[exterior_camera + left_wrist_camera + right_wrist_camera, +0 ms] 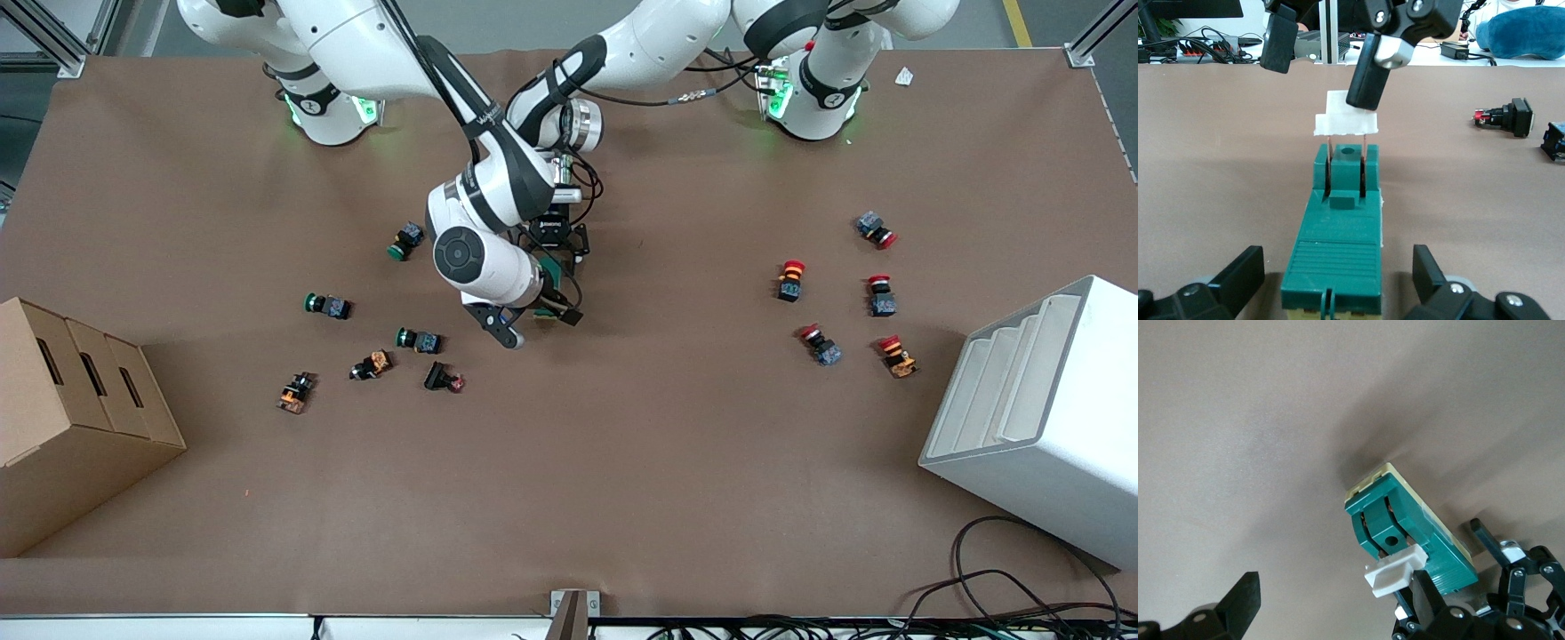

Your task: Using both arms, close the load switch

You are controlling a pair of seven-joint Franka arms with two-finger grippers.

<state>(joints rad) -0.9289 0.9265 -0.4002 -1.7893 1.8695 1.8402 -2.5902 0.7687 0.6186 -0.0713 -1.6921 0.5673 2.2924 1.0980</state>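
The load switch [553, 271] is a dark green block lying near the table's middle, with its white lever [1346, 120] raised on two metal blades. My left gripper [1338, 270] stands open astride the block's plain end, with a gap on each side between its fingers [1238, 275] and the block. My right gripper [1335, 593] is open wide at the lever end. One of its fingers [1425, 603] is close to the white lever [1395, 570]; the other finger [1238, 600] hangs over bare table. The two hands crowd over the switch and hide most of it in the front view.
Green and black push buttons [418, 340] lie toward the right arm's end, red ones [789, 279] toward the left arm's end. A cardboard box [62, 418] and a white foam rack [1040, 418] stand at the table's two ends. Cables [1005, 587] trail at the front edge.
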